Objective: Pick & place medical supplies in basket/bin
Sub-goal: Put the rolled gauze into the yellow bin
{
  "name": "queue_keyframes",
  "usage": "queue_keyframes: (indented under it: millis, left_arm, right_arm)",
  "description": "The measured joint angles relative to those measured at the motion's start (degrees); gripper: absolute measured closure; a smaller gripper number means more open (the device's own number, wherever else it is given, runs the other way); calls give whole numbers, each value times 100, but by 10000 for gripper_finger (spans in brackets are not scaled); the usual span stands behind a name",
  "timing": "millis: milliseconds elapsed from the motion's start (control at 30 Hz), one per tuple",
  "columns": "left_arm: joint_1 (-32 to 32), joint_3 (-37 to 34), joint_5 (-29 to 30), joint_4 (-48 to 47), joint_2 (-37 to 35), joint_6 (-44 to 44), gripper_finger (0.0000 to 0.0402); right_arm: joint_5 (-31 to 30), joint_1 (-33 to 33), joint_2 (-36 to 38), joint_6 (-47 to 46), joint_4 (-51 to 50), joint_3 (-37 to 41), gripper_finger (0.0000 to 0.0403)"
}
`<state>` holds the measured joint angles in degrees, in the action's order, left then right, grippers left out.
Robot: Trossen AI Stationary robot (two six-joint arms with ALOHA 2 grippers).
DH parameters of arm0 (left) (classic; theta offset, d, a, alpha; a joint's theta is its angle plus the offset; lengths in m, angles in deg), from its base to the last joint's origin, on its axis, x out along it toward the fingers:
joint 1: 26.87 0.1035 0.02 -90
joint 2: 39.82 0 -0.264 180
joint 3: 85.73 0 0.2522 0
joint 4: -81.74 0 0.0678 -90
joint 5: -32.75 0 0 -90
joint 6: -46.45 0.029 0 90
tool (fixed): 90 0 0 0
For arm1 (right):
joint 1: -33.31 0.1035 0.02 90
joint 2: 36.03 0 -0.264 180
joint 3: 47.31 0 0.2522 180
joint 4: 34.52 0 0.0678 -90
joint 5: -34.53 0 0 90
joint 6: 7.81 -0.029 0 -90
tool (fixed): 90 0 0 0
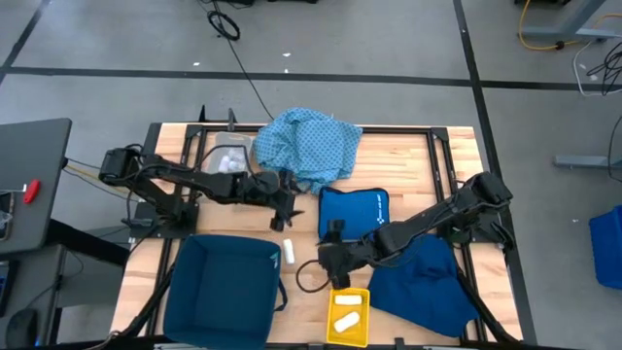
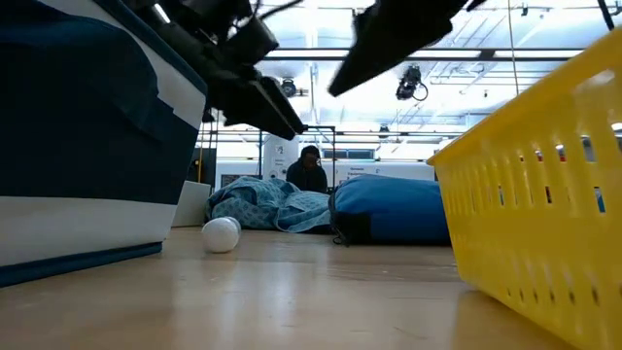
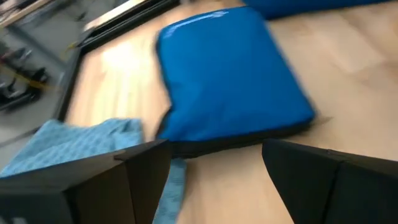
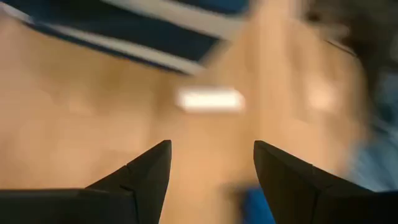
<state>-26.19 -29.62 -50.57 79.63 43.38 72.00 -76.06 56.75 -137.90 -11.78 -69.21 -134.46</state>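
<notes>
Two white packets (image 1: 347,313) are already seen lying in the yellow basket (image 1: 332,331) at the near edge of the bench (image 1: 408,156), so the sorting is judged partly done. One small white roll (image 1: 289,252) is left loose on the wood between the dark blue bin (image 1: 222,289) and the bright blue zip pouch (image 1: 354,214); in the low view it shows as a smooth, rounded white cylinder lying on its side. More white pieces are gathered in a clear container (image 1: 229,157) near the far edge, just beside the crumpled light-blue dotted cloth (image 1: 309,144), which is heaped loosely and lies beside the pouch's far edge. The dark blue bin appears to hold nothing. The left tool (image 1: 284,206) is held partly open and empty above the bench near the cloth and pouch. The right tool (image 1: 327,257) is likewise partly open, empty, poised near the loose roll. Most of the supplies are judged still to be placed.
</notes>
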Motion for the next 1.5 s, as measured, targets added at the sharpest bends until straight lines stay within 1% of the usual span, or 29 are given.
queue_keyframes:
  millis: [67, 200, 300, 400, 500, 600, 667, 733, 900, 1000, 1067, 1133, 1233, 1367, 1433, 1500]
  left_arm:
    - [101, 0, 14, 91, 0, -52, 146]
    - [243, 0, -98, 326, 0, -48, 146]
    - [367, 0, -277, 595, 0, -52, 146]
    - [473, 0, -631, 759, 0, -95, 147]
    - [545, 0, -849, 528, -2, -137, 152]
    - [572, -2, -984, 170, -2, -155, 167]
    - [538, -2, -1050, 55, -2, -224, 188]
    - [454, -2, -1136, -73, -2, -273, 216]
    - [176, -2, -1158, -115, -2, -414, 305]
    - [-3, 10, -1180, -98, -2, -466, 357]
    - [-108, 69, -1307, -177, -2, -540, 387]
    - [-214, 172, -1401, -280, 45, -545, 395]
    - [-345, 348, -1575, -824, 141, -346, 397]
    - [-521, 668, -1703, -1462, 414, 269, 398]
    - [-574, 863, -1671, -1795, 583, 549, 398]
    - [-622, 1082, -1455, -2141, 779, 802, 398]
  right_arm:
    - [475, -143, -2, 107, 832, 392, 167]
    - [668, -444, -4, 204, 1877, 965, 167]
    - [884, -638, -61, 320, 2463, 1250, 167]
    - [928, -807, -72, 383, 2617, 1388, 167]
    - [875, -901, 23, 357, 2258, 1396, 167]
    - [466, -830, 186, 273, 1931, 1388, 169]
    - [36, -715, 301, 228, 1589, 1389, 175]
    - [-402, -592, 455, 139, 1201, 1390, 184]
    - [-1446, -250, 944, -261, 335, 1390, 212]
    - [-1781, -107, 1188, -543, -216, 1390, 229]
    - [-1861, -65, 1282, -708, -498, 1390, 237]
    - [-1912, -61, 1320, -842, -758, 1390, 243]
    - [-1933, -63, 1329, -941, -970, 1390, 246]
    - [-1929, -63, 1328, -968, -1163, 1390, 247]
    - [-1927, -63, 1327, -927, -1221, 1390, 247]
    - [-1925, -50, 1327, -901, -1229, 1390, 247]
